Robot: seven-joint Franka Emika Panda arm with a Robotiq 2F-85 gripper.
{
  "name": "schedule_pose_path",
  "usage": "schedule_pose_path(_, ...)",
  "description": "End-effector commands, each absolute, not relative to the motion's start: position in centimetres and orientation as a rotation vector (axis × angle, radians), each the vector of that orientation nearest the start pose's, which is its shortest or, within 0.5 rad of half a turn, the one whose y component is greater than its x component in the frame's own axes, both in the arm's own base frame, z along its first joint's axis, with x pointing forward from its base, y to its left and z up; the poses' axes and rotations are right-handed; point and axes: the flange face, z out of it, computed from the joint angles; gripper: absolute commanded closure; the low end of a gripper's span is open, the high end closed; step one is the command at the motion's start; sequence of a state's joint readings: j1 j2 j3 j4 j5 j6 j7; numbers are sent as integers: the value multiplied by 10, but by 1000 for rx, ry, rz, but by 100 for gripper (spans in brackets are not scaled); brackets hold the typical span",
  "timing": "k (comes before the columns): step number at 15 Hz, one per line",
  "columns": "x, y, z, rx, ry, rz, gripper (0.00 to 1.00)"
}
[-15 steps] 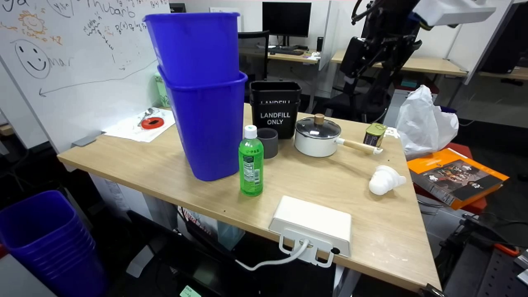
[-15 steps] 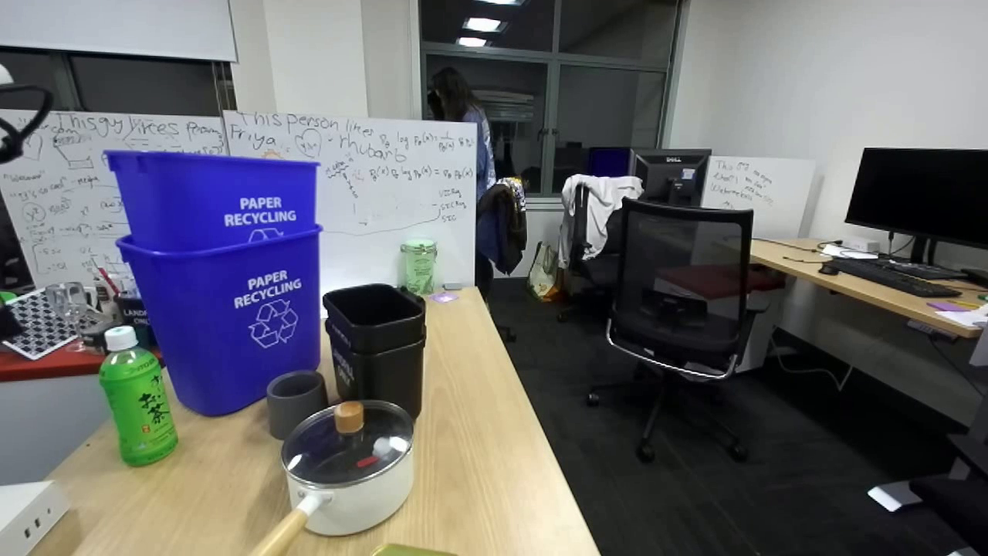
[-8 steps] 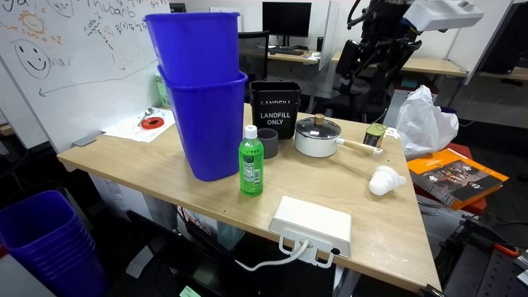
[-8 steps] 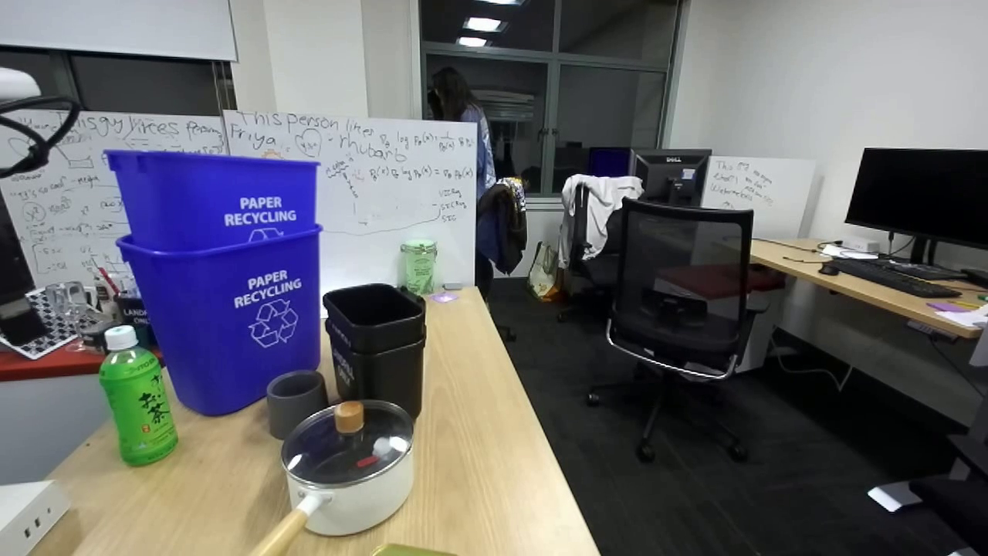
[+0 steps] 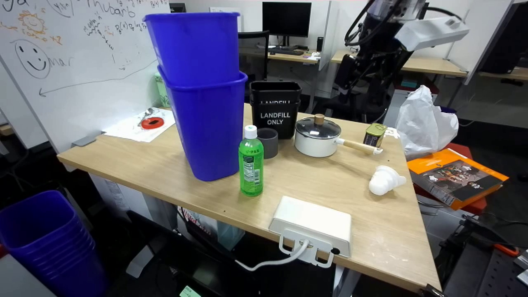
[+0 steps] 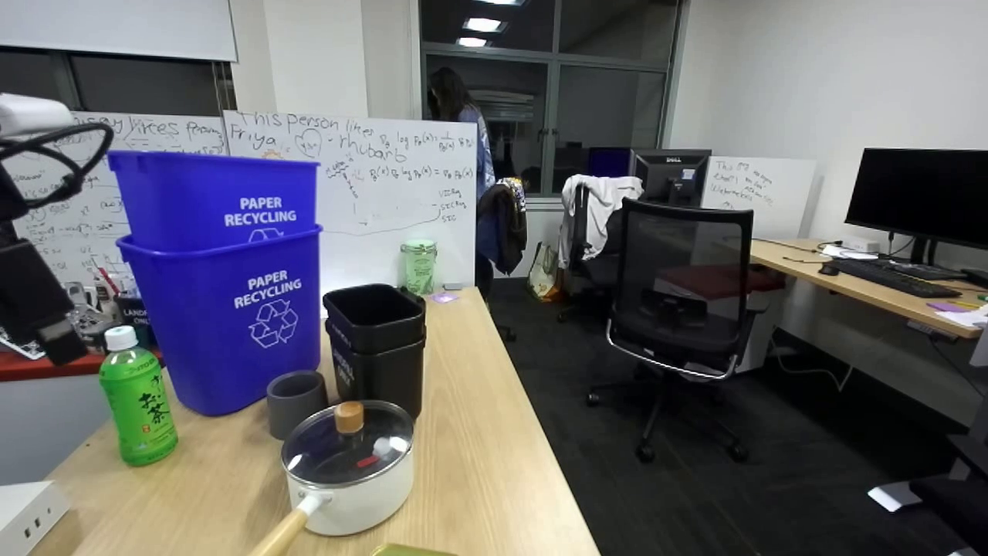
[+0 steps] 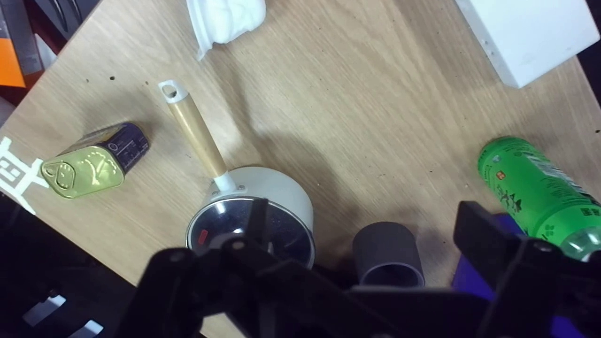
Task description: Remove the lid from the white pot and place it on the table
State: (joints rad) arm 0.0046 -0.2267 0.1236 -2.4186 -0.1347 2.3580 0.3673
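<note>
- Round see-through glass lid (image 6: 347, 449), metal rim, wooden knob (image 6: 349, 417): sits on the squat round white pot (image 6: 363, 506), covering it, in both exterior views.
- Pot upright on the light tan wooden tabletop (image 5: 321, 181); its long handle (image 7: 197, 134), pale wood with white ends, runs past the small gold-topped rectangular tin can (image 7: 96, 162), apart from it.
- Black two-fingered tool (image 7: 366, 218): fingers (image 7: 257, 223) spread wide in the wrist view, one across the lid there, knob mostly hidden. Both exterior views put the tool apart from the lid.
- Black robot arm with white housing (image 5: 381, 53): upper right of an exterior view, cut off by frame.
- Dark grey cylindrical cup (image 5: 269, 144): upright near pot, not touching.
- Green plastic bottle with white cap (image 5: 251, 169): upright, near two tall stacked blue plastic bins (image 5: 206, 123).
- Two stacked black plastic bins (image 5: 275, 111): behind cup in an exterior view.
- White rectangular box (image 5: 311, 222): at tabletop edge, white cable attached.
- White rounded plastic item (image 5: 385, 181): near another edge, can't tell what.
</note>
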Motion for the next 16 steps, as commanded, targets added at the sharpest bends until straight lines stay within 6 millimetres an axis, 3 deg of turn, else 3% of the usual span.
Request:
schedule_pose_path(1,489,47,386,-3208,218,-342,0)
schedule_pose_path(8,527,24,328,-3232,187,-443,0)
schedule_pose_path(9,515,28,334,-3223,194,-396,0)
schedule_pose_path(11,518,25,328,-3225,198,-392,0)
schedule_pose_path(16,518,29,333,-3222,188,-407,0)
